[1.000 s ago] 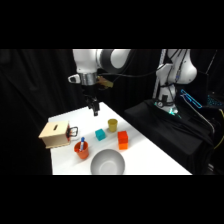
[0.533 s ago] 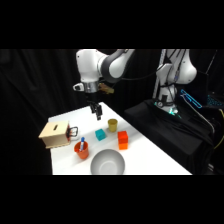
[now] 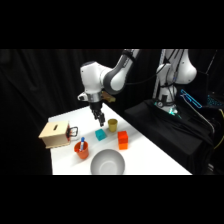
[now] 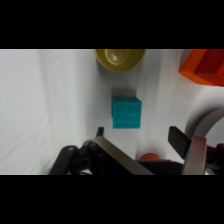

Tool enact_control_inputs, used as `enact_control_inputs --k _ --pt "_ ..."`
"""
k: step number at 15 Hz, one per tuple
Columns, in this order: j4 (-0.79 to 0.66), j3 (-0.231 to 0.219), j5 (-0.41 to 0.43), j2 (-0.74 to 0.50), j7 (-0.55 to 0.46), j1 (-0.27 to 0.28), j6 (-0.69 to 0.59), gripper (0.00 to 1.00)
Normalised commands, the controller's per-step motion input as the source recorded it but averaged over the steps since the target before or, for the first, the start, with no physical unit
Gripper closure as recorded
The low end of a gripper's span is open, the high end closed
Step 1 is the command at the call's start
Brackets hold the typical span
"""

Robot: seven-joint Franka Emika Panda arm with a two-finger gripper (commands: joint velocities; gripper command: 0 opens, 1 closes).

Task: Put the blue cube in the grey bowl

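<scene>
The blue cube (image 3: 101, 134) (image 4: 126, 112) lies on the white table, between the yellow cup and the grey bowl (image 3: 107, 162). In the wrist view only an arc of the grey bowl's rim (image 4: 204, 125) shows at the right. My gripper (image 3: 100, 120) (image 4: 141, 137) hangs well above the cube and slightly behind it. It is open, and nothing is between the fingers (image 4: 183, 141). In the wrist view the cube sits just beyond the gap between the fingertips.
A yellow cup (image 3: 112, 124) (image 4: 120, 57) stands right behind the cube. An orange block (image 3: 123, 140) (image 4: 205, 65) is to its right. An orange cup (image 3: 81, 149) holding small items and a wooden box (image 3: 56, 134) stand on the left.
The gripper has come down toward the blue cube. The objects have not moved.
</scene>
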Motion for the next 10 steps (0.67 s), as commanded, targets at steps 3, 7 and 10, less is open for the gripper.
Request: enact_control_inputs --k 3,7,10 --pt "0.05 0.041 0.025 0.19 -0.04 -0.025 0.25 0.0" --pt "0.07 0.039 0.002 0.15 0.01 -0.02 0.22 0.0" --pt "0.06 0.042 -0.004 0.13 0.04 -0.017 0.21 0.0"
